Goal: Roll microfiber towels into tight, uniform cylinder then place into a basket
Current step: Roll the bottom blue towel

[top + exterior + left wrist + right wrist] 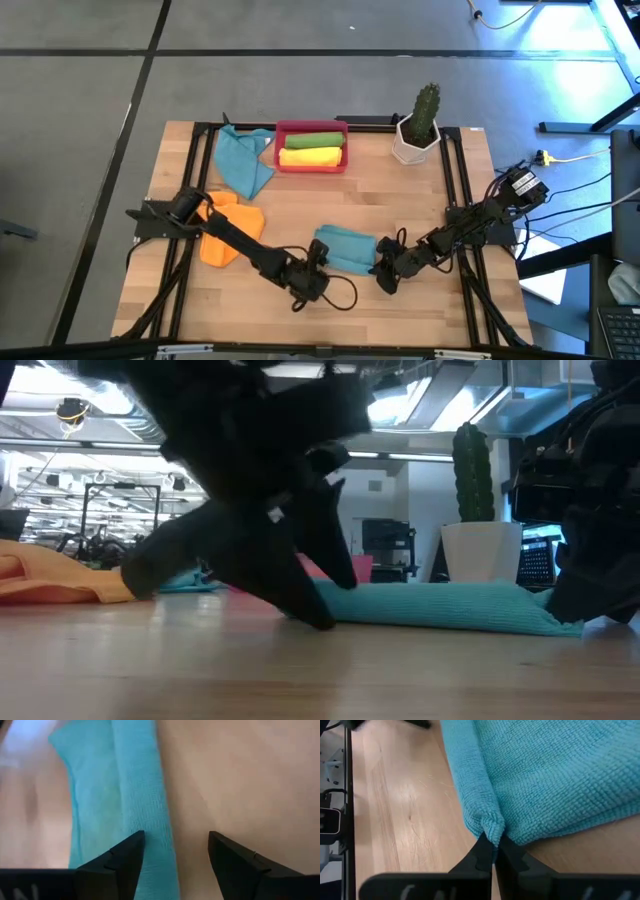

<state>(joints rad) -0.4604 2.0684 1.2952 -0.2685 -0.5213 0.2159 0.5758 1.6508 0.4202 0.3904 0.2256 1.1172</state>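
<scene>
Rolling the teal towel (345,249) is clearly the step in hand. The right gripper (493,851) has its fingers pinched down tight on the corner of the started roll, so that end of the cloth sits right at its tips with the rest spreading away ahead of it. The left gripper (176,851) is standing wide with nothing between the fingers; the roll's edge runs just inside one finger and stretches straight out ahead of the claw.

So the towel's long axis runs roughly from one claw to the other, with both arms at its ends. I'd say the left needs to re-grab its end before the roll can go any further, otherwise it'll loosen.

Farther off from both claws, the red basket (311,161) already has a green roll (312,140) and a yellow roll (310,157) in it. Another teal towel (241,160) lies beside the basket, and an orange towel (228,228) sits under the left arm.

The surface is a wooden table (300,205), plus a potted cactus (419,124) near the basket.
</scene>
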